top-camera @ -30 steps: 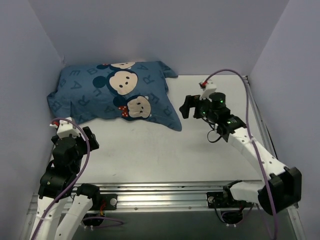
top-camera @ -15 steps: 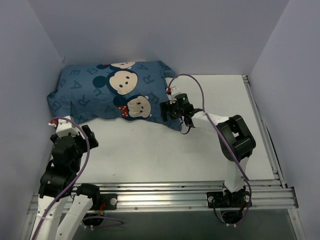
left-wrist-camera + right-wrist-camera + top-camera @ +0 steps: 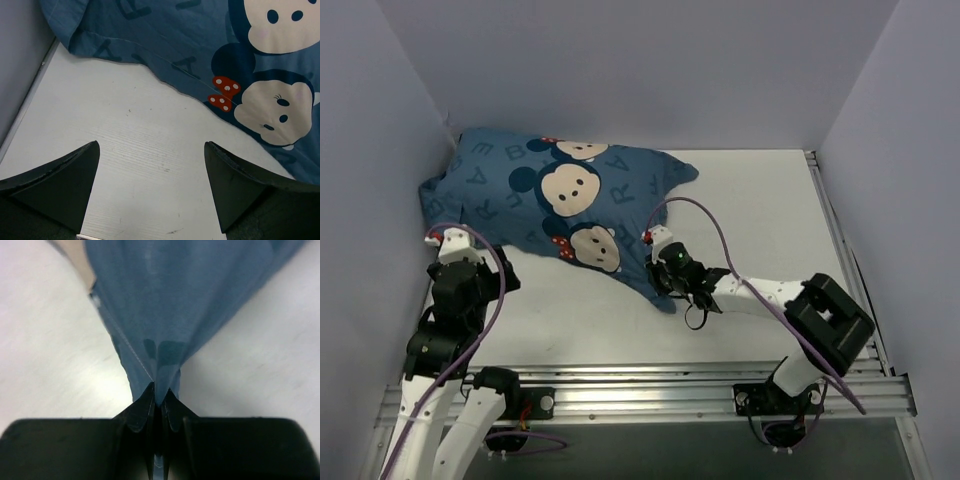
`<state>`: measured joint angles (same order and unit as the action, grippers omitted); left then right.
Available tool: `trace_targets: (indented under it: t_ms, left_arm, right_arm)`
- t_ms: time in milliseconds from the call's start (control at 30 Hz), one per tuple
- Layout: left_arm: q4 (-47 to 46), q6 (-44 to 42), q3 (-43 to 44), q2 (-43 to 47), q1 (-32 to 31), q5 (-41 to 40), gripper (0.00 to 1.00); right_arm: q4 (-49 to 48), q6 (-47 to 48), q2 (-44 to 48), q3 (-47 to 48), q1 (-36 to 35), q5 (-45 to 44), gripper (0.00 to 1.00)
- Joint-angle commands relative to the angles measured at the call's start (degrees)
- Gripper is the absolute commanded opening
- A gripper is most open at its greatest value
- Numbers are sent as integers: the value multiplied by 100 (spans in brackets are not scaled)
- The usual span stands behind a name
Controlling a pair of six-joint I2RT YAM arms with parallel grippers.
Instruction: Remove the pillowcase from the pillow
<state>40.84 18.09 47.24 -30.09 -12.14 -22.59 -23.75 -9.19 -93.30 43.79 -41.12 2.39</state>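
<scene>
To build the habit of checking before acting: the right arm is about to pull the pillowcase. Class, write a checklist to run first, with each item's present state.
1. Right gripper shut on a pillowcase corner: ok.
2. Only thin cloth in that grip, no pillow: ok.
3. Left gripper open: ok.
4. Left gripper pinning the other end: not ok; it is over bare table, beside the cloth's edge.
5. Which way the opening faces: cannot tell; the pillow is hidden.
</scene>
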Motion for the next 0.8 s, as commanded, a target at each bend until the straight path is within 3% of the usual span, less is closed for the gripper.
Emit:
trace_targets:
  t_ms: [0,200,300,333,433,467,600,767]
  left_arm:
    - [-234,212,22,-287,54,272,94]
    - [-375,739,127,-937,72,589,94]
    - [-594,1021,206,-1253,72,738,94]
    - [-638,1091,241,-1402,80,765,94]
    - [-779,1328,390,-1648,80,809,94]
    - [-823,1416,426,-1710,80,791,94]
    - [-963,1592,593,-1974,80,581,94]
    - [-1323,1865,663,-2238,142,536,94]
  right_arm:
    - [852,-828,1160,-405,-886,-669,0]
    - [1943,-1761,2298,-556,-2364,-1014,2]
    - [2364,-1718,2483,-320,-2488,-471,30]
    - [2592,-1657,2518,-223,-2488,-337,52]
    - [3147,-1401,2588,391,-2480,-475,79]
    - [3287,-1384,2536,594,-2445,-677,83]
    - [3517,-753,2211,1673,-1726,-864,94]
    - [2991,-75,1212,2615,-5,251,100]
